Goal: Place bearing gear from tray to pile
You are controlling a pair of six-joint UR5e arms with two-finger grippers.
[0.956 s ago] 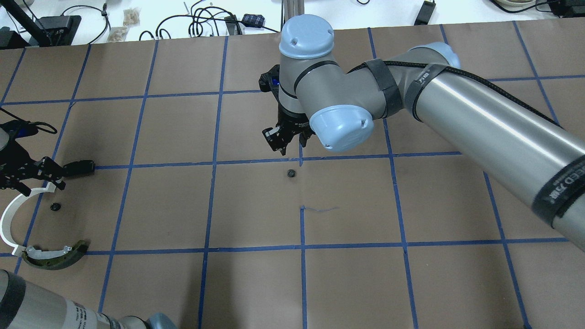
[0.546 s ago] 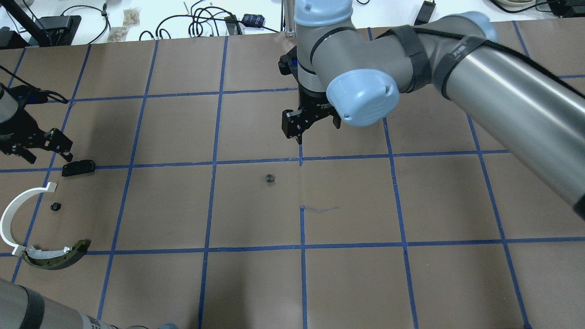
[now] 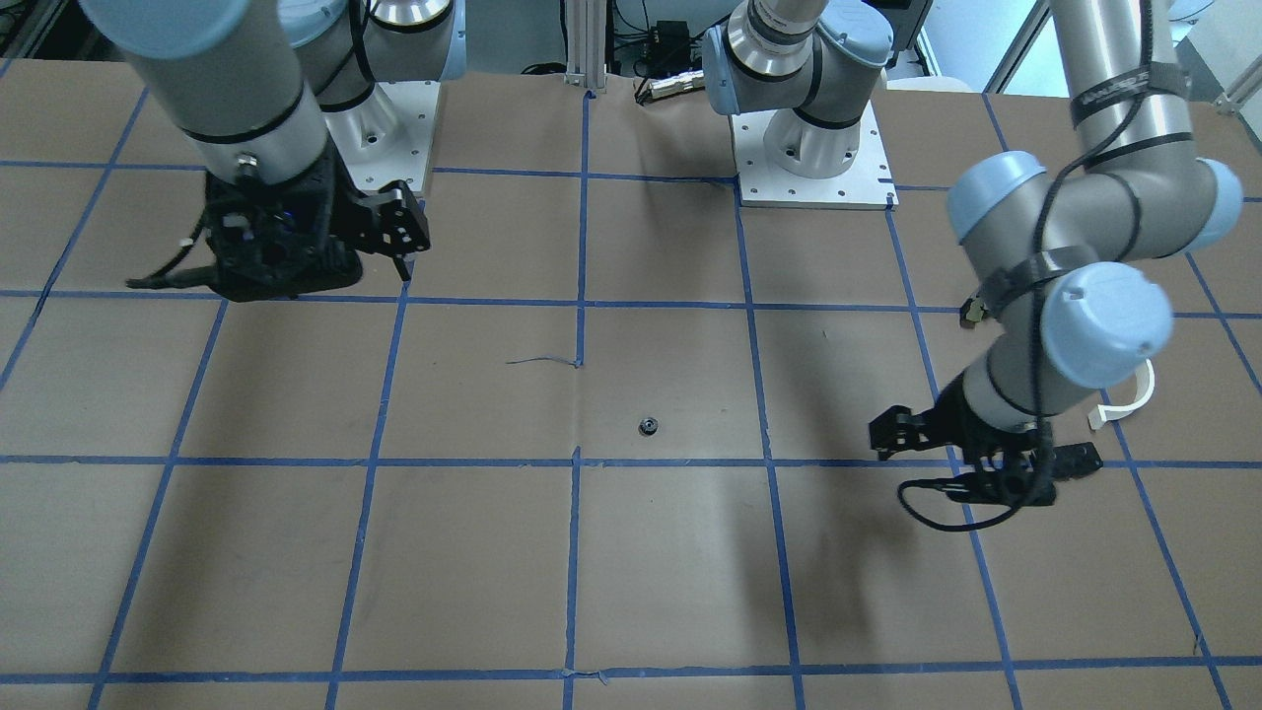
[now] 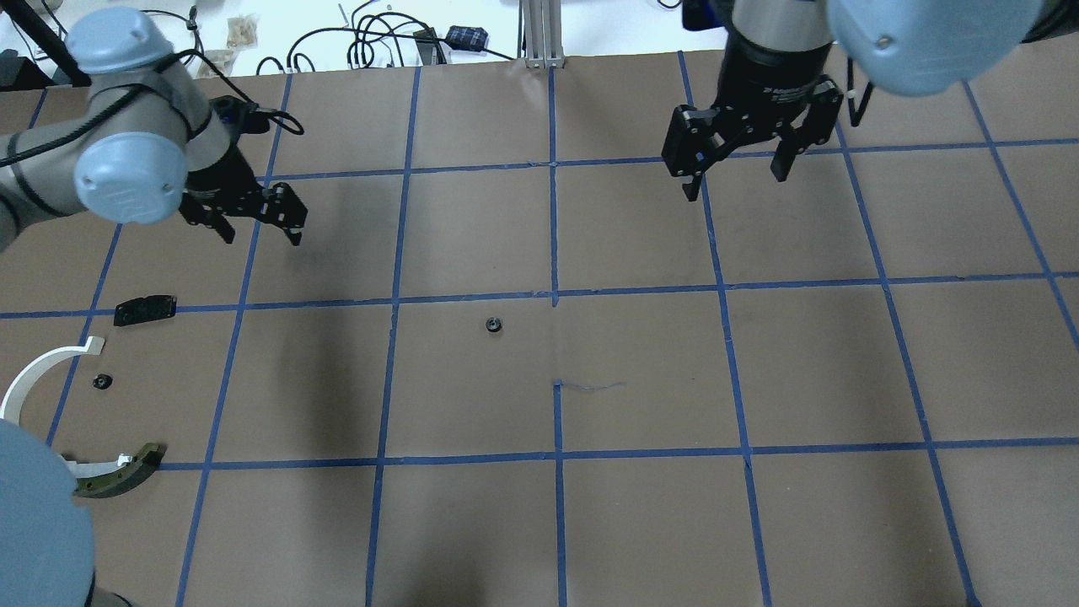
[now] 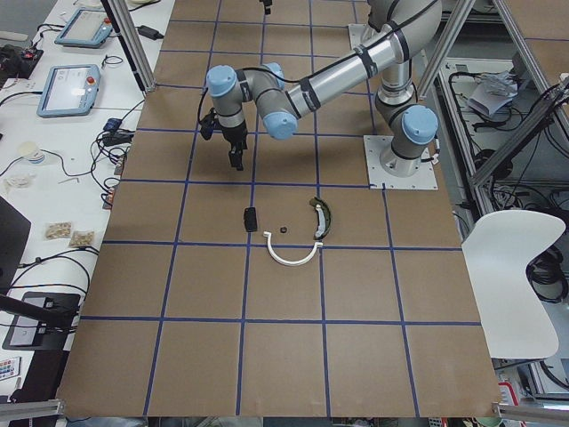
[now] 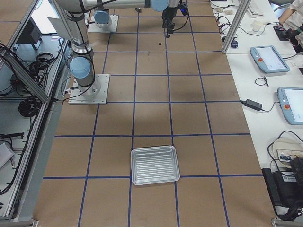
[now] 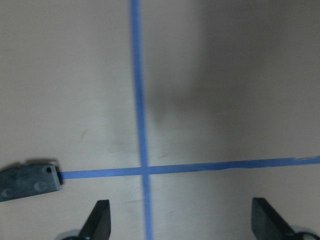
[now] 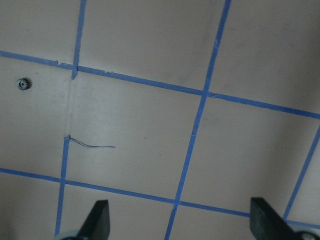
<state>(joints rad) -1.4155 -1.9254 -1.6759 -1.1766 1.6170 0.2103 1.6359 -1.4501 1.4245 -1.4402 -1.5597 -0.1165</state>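
Left gripper (image 4: pixel 260 232) hangs empty, fingers apart; it should go across and down to the tiny bearing gear (image 4: pixel 494 324) at its four o'clock and pinch softly.

Brown table (image 4: pixel 843 362), blue tape grid (image 4: pixel 554 228), white chair (image 5: pixel 520 258).

The counter (image 4: pixel 843 362) is covered in dull brown paper with smooth blue tape (image 4: pixel 554 228) lines, the tray (image 6: pixel 155 164) is shiny ribbed metal, the half-ring (image 4: pixel 46 357) is smooth white plastic, and the little gear (image 4: pixel 494 324) looks like dark metal.
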